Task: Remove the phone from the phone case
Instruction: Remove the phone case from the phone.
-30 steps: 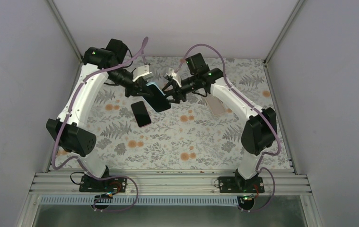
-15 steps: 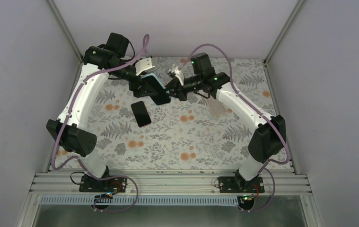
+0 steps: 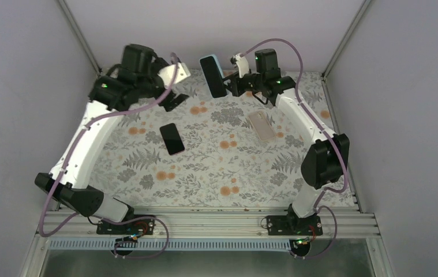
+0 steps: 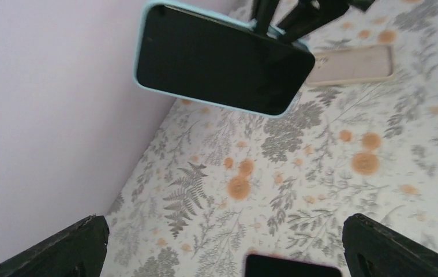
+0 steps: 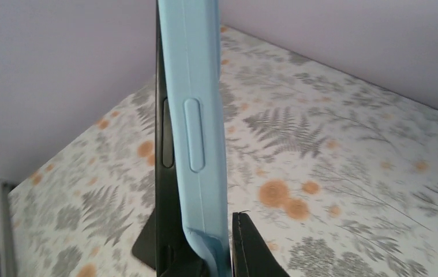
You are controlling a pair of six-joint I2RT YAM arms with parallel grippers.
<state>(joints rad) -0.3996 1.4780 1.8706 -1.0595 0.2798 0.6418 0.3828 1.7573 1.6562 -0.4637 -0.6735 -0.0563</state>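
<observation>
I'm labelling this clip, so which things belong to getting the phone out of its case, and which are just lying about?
In the job: phone, light blue case, right gripper gripping it.
Lying about: dark phone, beige case, both on the table.

phone case: light blue, plain
phone: black screen
table: pale ground with grey fern leaves and orange flowers
second phone: black face, reddish rim
loose case: beige, plain
arms: white links, black joints
cables: lilac
walls: pale lilac-grey, unpatterned
</observation>
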